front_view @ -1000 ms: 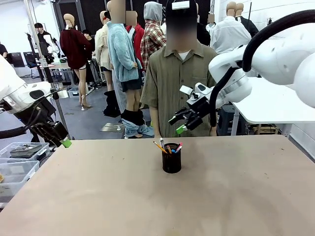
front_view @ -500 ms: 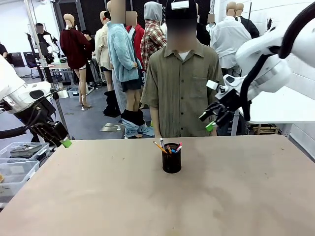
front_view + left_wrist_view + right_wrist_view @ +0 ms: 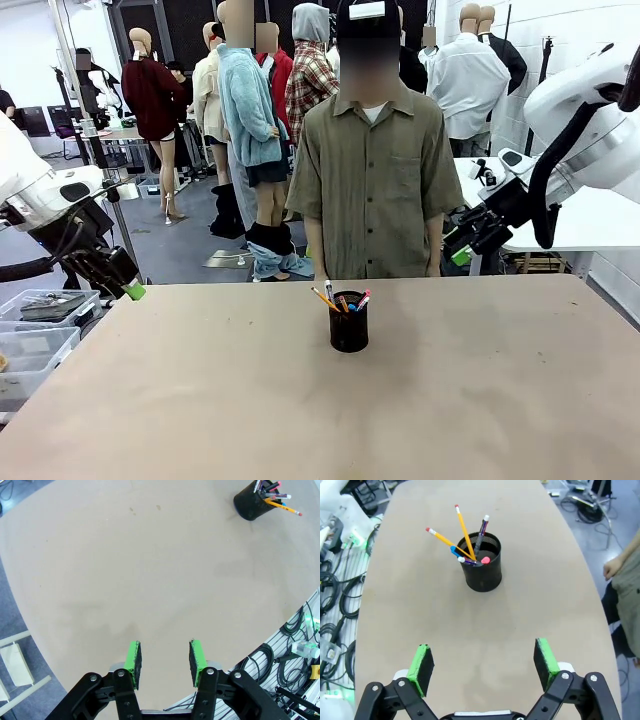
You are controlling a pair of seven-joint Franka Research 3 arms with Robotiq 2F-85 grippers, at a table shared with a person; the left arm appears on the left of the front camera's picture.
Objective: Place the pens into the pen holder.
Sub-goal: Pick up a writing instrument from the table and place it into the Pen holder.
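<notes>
The black mesh pen holder (image 3: 349, 328) stands upright in the middle of the table, toward the far side. Several pens (image 3: 340, 298) stick out of its top: yellow pencils, a blue-tipped one, a pink-tipped one and a dark one. The right wrist view looks down on the pen holder (image 3: 482, 569) and its pens (image 3: 465, 535). My right gripper (image 3: 458, 245) hangs open and empty off to the right, high above the table's far edge; its jaws (image 3: 483, 665) stand wide. My left gripper (image 3: 128, 285) hovers at the table's left edge, open (image 3: 165, 659) with nothing between its pads, far from the pen holder (image 3: 255, 502).
A person in an olive shirt (image 3: 372, 170) stands at the far edge behind the holder, one hand (image 3: 615, 567) hanging by the table. Clear plastic bins (image 3: 40, 330) sit off the left side. A white table (image 3: 560, 215) stands at the right. Cables (image 3: 280, 650) lie beyond the tan tabletop (image 3: 300, 400).
My right arm has swung away from above the holder, out to the right, with its gripper open and empty. The left arm, the holder and the pens have not moved.
</notes>
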